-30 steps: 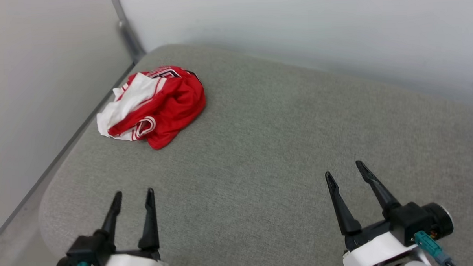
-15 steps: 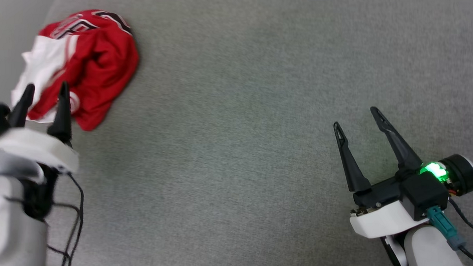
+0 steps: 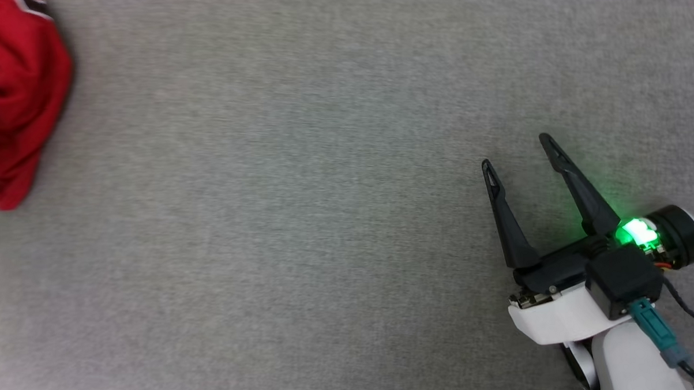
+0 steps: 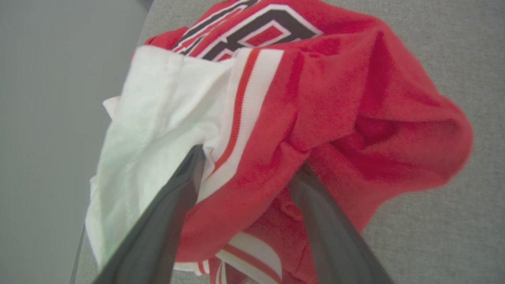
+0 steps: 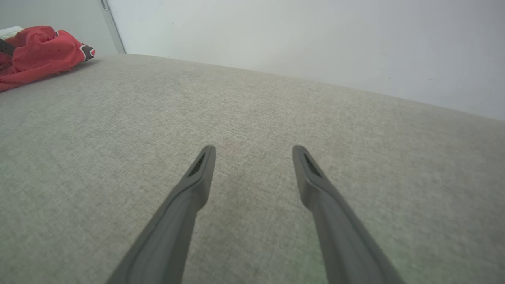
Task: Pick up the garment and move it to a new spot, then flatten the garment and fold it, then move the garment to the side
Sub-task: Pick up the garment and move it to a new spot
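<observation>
Pickup not yet made: garment (image 3: 14, 97) lay crumpled at upper left on the grey padded surface (image 3: 325, 219), left gripper (image 4: 248, 157) spread wide, tips in its folds, unclosed; right gripper (image 3: 516, 150) wide open, empty, lower right; moving, flattening, folding remained.

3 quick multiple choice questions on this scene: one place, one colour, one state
1. In the head view, where is the jersey? A) far left edge B) centre C) lower right
2. The jersey's lettering is? A) blue B) black, outlined white C) yellow
3. The right hand is? A) shut on cloth B) shut, empty C) open, empty
1 A, red cloth cut by the left edge; 2 B, plain in the left wrist view; 3 C, fingers apart over bare grey upholstery.
</observation>
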Available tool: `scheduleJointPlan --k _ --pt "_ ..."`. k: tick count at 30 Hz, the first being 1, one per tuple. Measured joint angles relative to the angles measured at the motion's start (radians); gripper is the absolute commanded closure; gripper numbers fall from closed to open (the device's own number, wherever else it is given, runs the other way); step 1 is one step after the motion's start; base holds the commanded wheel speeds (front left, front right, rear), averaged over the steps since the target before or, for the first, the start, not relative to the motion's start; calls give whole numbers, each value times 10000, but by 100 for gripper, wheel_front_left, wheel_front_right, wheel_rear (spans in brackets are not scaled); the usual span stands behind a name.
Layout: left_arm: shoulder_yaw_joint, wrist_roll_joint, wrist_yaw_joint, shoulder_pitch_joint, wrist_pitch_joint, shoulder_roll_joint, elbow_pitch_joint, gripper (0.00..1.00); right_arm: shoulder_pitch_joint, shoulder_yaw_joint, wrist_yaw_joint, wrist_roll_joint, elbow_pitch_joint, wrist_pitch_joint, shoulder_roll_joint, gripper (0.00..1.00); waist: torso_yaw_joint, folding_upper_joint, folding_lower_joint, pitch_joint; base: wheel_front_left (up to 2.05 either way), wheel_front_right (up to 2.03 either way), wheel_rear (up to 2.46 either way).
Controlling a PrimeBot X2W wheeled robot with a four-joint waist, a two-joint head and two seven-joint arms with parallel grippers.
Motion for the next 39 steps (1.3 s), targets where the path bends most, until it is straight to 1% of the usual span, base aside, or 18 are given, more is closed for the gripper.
scheduleJointPlan --k 7,8,9,10,13,15,17,21,24,27,33,35,39 --pt "-598 -259 0 -328 732 577 234 0 -96 23 2 12 -88 -15 12 0 -505 0 -1 401 0 0 0" --pt "-729 -395 0 -334 828 625 180 4 -101 19 2 17 -90 -15 13 0 -541 0 -1 419 0 0 0" --pt "-796 -546 0 -337 880 652 151 59 -108 17 2 21 -90 -15 15 0 -560 0 -1 426 0 0 0" --pt "-886 -685 4 -338 886 673 88 100 -114 6 2 29 -81 -15 15 0 -563 0 -1 417 0 0 0" --pt "-1143 -857 2 -341 650 746 0 100 -131 -2 2 29 -8 -15 15 0 -560 0 -1 339 0 0 0" --pt "-1315 -849 2 -340 299 794 4 100 -156 4 0 31 52 -15 13 0 -558 1 -1 238 0 0 0" --pt "-1478 -826 2 -340 -192 846 0 100 -177 38 0 69 134 -13 12 0 -563 0 -1 97 0 0 0" --pt "-1605 -786 0 -383 -1638 894 -48 100 -176 105 0 255 407 0 10 0 -621 0 -1 -329 0 0 0" --pt "-2117 -654 0 -343 -2337 869 -261 100 -165 79 0 391 548 2 -4 0 -674 0 -2 -779 0 0 0" --pt "-2723 -558 0 -281 -2757 784 -688 100 -144 84 0 491 692 2 -2 0 -738 0 -2 -1286 0 0 0" --pt "-3894 -357 0 -36 -3149 295 -1762 100 -20 98 0 846 880 4 -4 0 -957 0 -3 -2332 0 0 0" --pt "-4140 -272 12 84 -3208 -73 -2130 100 76 123 0 984 949 4 -4 0 -1074 0 -4 -2644 0 0 0" --pt "-4602 -150 167 391 -3300 -759 -2821 100 282 261 0 1181 1049 4 -4 0 -1472 0 -6 -3114 0 0 0"
